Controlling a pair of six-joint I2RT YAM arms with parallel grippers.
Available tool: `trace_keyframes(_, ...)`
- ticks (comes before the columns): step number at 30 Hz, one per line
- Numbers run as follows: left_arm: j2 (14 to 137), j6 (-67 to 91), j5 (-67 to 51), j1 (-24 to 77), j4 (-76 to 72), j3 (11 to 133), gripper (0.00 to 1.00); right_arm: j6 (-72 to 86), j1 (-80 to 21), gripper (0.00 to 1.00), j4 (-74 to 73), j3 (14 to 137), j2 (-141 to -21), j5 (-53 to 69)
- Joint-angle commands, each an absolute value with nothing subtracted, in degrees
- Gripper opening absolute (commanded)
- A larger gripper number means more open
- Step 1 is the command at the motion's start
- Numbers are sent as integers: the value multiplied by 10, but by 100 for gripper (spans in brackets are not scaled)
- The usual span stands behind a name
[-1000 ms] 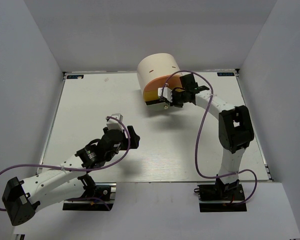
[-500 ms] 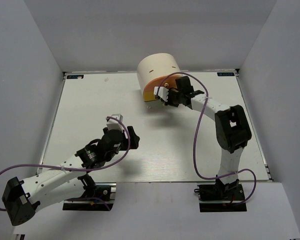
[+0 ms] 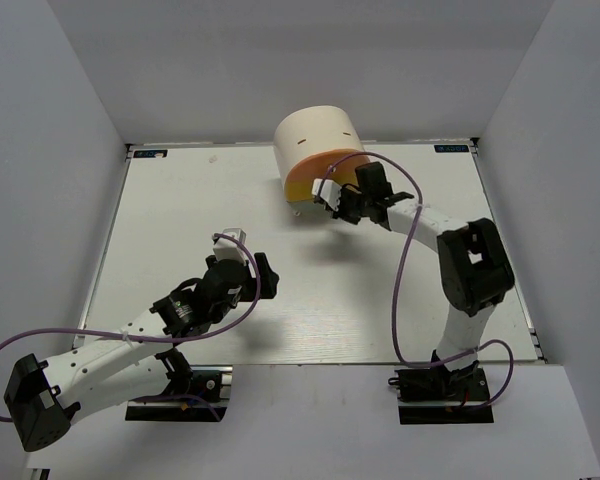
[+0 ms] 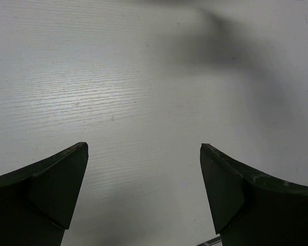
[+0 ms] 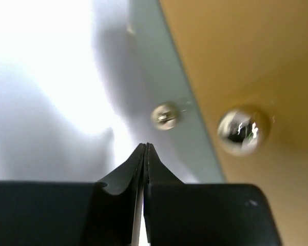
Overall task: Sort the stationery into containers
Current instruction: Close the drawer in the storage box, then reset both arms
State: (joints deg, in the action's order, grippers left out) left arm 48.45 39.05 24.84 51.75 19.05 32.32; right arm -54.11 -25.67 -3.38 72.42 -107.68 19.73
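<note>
The right gripper [image 5: 145,148], clenched and empty, sat bottom centre; the drawer front [image 5: 236,51] and its knob [image 5: 243,130] filled the frame's right. Pushing it shut probably wanted square, slow pressure, lest the cabinet [image 3: 315,135] slid.

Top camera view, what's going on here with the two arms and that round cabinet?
The right pincer, shut and empty, sits at the front of the cream cabinet. Its tips are close beside a shiny round knob on a drawer front; which drawer is unclear. The left pincer hangs wide open over the table, holding nothing. No stationery is in view.
</note>
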Motion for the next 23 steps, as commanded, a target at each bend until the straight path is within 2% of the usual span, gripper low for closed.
trace_keyframes(1,483,396,251,518,191,337,100,-511,-254,4,-85,685,-973,274)
trace_keyframes(2,477,396,251,518,183,331,100,-490,-255,7,-84,670,-956,296)
trace_keyframes(3,477,396,246,518,175,330,100,-481,-255,22,-72,653,-922,308)
trace_keyframes(4,477,396,246,518,175,325,100,-470,-252,29,-55,604,-885,315)
trace_keyframes(5,477,396,241,518,167,325,100,-418,-252,41,-43,587,-850,322)
trace_keyframes(6,482,396,241,518,158,325,100,-392,-252,65,-8,560,-837,316)
trace_keyframes(8,488,389,235,518,147,325,100,-308,-250,89,9,537,-793,282)
trace_keyframes(12,507,375,223,518,135,336,100,-121,-250,90,-24,552,-773,185)
trace_keyframes(18,512,348,199,518,116,342,100,-67,-244,90,-28,543,-708,64)
trace_keyframes(23,507,330,172,518,99,342,100,-76,-243,90,-40,532,-672,40)
